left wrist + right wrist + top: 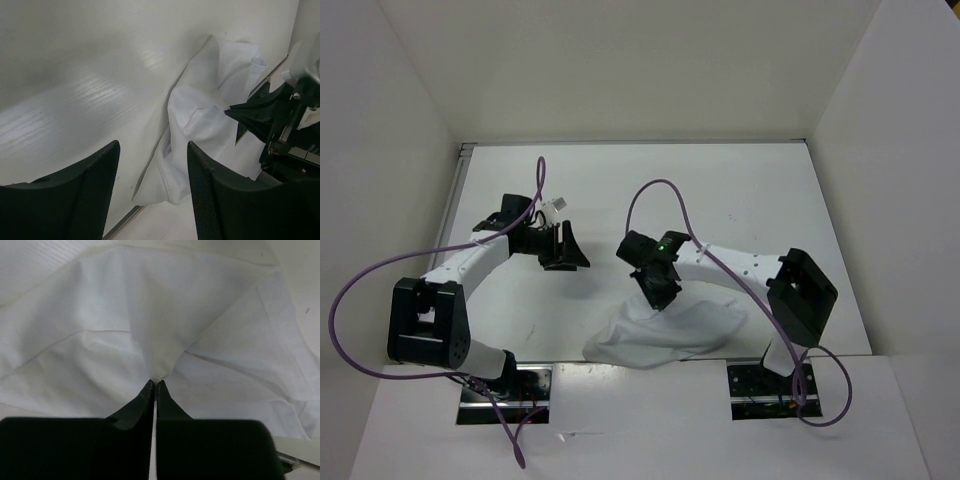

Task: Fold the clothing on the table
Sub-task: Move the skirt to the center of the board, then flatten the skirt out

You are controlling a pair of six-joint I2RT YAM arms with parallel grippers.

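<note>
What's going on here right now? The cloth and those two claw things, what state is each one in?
clothing: crumpled, not folded, heaped at the near edge of the table, pinched at one spot.
right gripper: shut on the clothing, fabric puckering toward its tips.
left gripper: open, holding nothing, apart from the clothing.
</note>
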